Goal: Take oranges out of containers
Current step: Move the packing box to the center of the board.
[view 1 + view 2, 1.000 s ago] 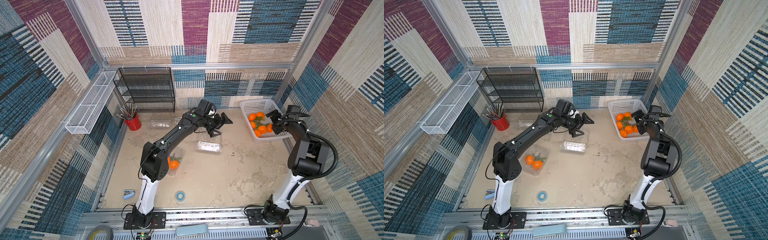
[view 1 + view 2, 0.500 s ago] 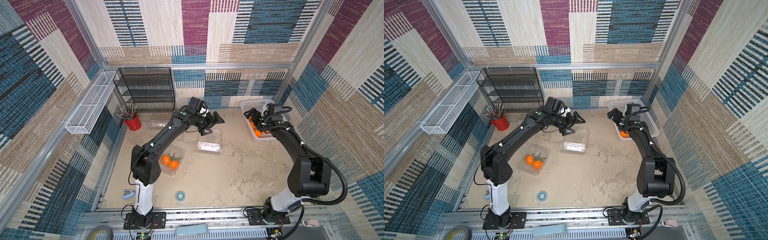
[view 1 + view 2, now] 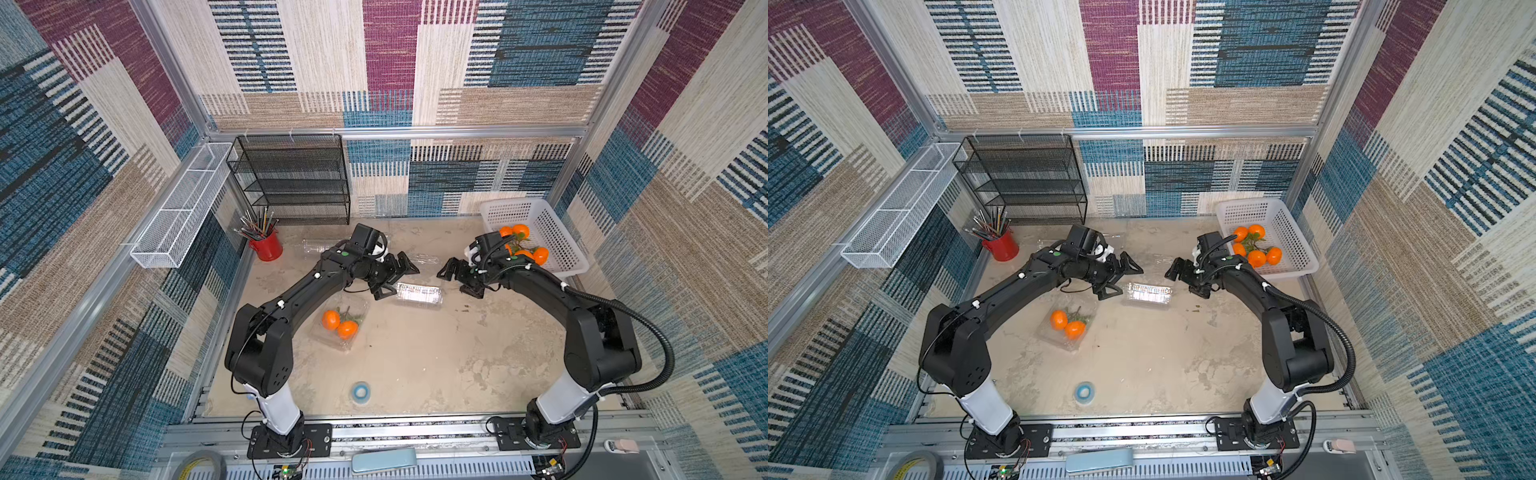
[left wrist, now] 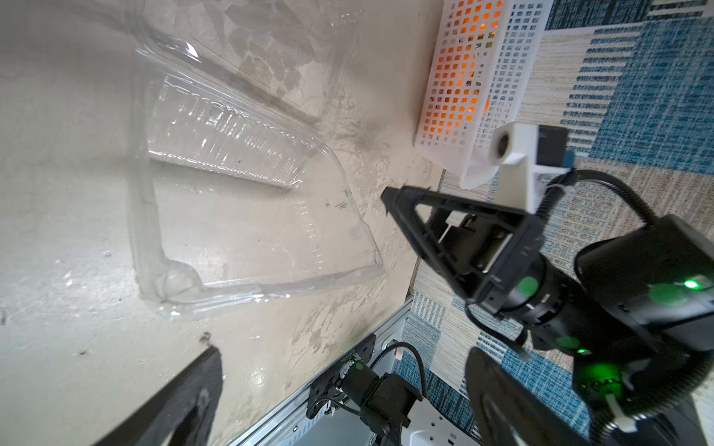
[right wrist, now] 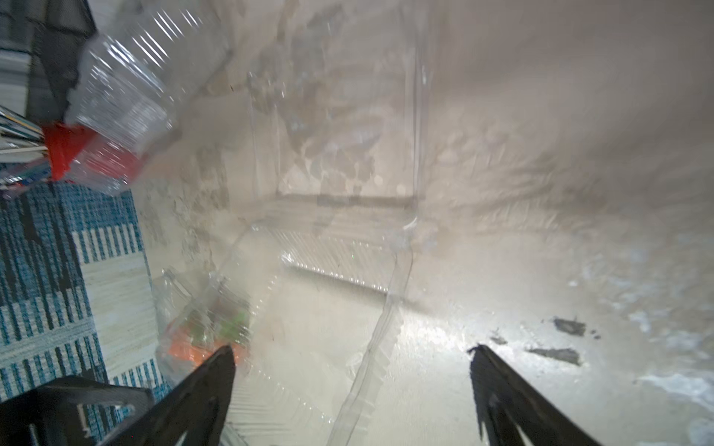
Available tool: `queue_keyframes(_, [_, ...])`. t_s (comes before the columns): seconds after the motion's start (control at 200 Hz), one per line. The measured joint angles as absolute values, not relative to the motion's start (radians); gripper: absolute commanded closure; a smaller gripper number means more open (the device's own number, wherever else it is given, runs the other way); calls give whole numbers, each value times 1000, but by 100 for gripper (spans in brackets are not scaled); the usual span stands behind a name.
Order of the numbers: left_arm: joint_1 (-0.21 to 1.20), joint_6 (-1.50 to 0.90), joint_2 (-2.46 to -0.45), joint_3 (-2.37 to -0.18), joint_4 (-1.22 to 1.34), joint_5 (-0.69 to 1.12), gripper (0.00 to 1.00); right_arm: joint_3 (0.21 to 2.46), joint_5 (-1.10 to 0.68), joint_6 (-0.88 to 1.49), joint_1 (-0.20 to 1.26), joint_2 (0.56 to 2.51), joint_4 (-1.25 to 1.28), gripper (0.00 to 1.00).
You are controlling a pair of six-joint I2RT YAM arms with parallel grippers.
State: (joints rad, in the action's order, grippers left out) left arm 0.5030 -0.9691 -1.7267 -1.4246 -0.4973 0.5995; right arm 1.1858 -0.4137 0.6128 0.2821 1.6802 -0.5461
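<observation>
While left fingers (image 3: 404, 264), right fingers (image 3: 451, 267) spread wide | tabletop (image 3: 436, 353) mottled beige | walls (image 3: 390, 50) seemingly woven

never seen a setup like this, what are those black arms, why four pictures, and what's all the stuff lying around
Two black robot arms are bolted at a table's edge, each ending in a two-fingered gripper. Two pictures look down from overhead; two come from cameras on the wrists, the right one blurred. The left gripper and right gripper are open, holding nothing. Near both lies an empty clear box. A second box by the left arm holds two oranges. More oranges sit in a white basket. A red cup of brushes and a blue tape roll stand aside.
</observation>
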Motion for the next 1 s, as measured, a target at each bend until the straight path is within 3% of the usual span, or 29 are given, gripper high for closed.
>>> queue_keyframes(0.205, [501, -978, -1702, -1383, -449, 601, 1, 1201, -418, 612, 345, 1734, -580, 17])
queue_keyframes(0.371, [500, -994, -1692, -1357, -434, 602, 1, 1211, -393, 601, 351, 1758, -607, 30])
queue_keyframes(0.776, [500, -1000, -1686, -1350, -415, 606, 1, 1158, -350, 598, 368, 1794, -612, 77])
queue_keyframes(1.002, [500, -1000, -1671, -1366, -430, 606, 1, 1236, -282, 602, 369, 1837, -614, 93])
